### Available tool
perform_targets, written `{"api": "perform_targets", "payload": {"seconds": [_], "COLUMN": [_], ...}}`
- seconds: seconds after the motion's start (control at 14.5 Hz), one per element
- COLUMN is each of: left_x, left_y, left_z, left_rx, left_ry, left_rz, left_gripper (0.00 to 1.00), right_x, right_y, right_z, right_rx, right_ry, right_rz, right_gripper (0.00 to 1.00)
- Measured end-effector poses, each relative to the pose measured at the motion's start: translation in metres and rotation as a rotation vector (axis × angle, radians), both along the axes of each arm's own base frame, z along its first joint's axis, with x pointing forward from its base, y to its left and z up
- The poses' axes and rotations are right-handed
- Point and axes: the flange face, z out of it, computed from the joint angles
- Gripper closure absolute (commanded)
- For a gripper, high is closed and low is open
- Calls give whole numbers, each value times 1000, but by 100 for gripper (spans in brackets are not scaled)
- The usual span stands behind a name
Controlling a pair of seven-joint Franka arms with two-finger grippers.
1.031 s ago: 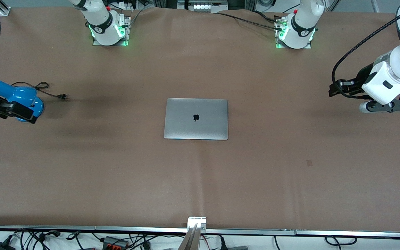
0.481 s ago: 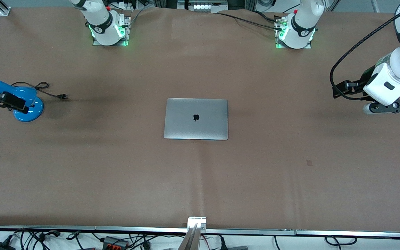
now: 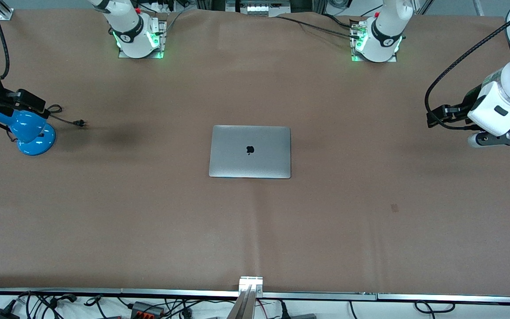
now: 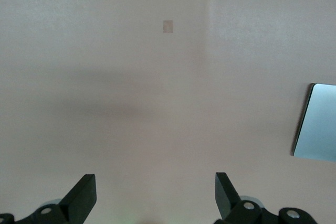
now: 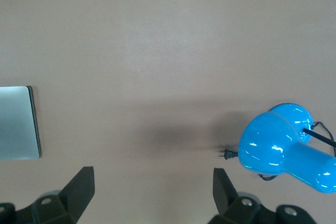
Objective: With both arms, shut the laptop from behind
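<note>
The laptop (image 3: pixel 249 151) lies shut and flat in the middle of the table, grey lid up with the dark apple logo showing. Its edge also appears in the left wrist view (image 4: pixel 317 129) and the right wrist view (image 5: pixel 18 123). My left gripper (image 3: pixel 437 116) hangs open over bare table at the left arm's end, well apart from the laptop, nothing between its fingers (image 4: pixel 84 195). My right gripper (image 3: pixel 24 102) hangs open at the right arm's end, over a blue lamp, its fingers (image 5: pixel 79 184) holding nothing.
A blue lamp (image 3: pixel 30 130) with a thin black cord and plug (image 3: pixel 80 123) stands at the right arm's end, also visible in the right wrist view (image 5: pixel 286 150). A small square mark (image 3: pixel 394 207) is on the brown table cover. Both arm bases (image 3: pixel 137 37) stand along the table's edge.
The right gripper has moved toward the bases' edge of the table, uncovering the blue lamp. The left gripper has drifted slightly toward its table end. The laptop has not moved.
</note>
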Motion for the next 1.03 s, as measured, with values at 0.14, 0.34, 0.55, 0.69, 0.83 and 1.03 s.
{"api": "perform_targets", "payload": {"seconds": [0.14,0.34,0.55,0.69,0.83,1.03], "left_x": [0,1,1,1,1,1], "left_y": [0,0,0,0,0,-1], "left_z": [0,0,1,1,1,1], "left_rx": [-3,-4,-5,-5,-5,-5], "left_ry": [-1,-4,-8,-11,-11,-12], "left_rz": [1,2,1,1,1,0], "left_gripper": [0,0,0,0,0,0], "right_x": [-1,0,0,0,0,0], "right_y": [0,0,0,0,0,0], "right_z": [1,1,1,1,1,1], "right_rx": [-1,-1,-1,-1,-1,-1], "right_ry": [-10,-15,-15,-15,-15,-14], "right_rz": [2,4,4,4,5,7], "right_gripper": [0,0,0,0,0,0]}}
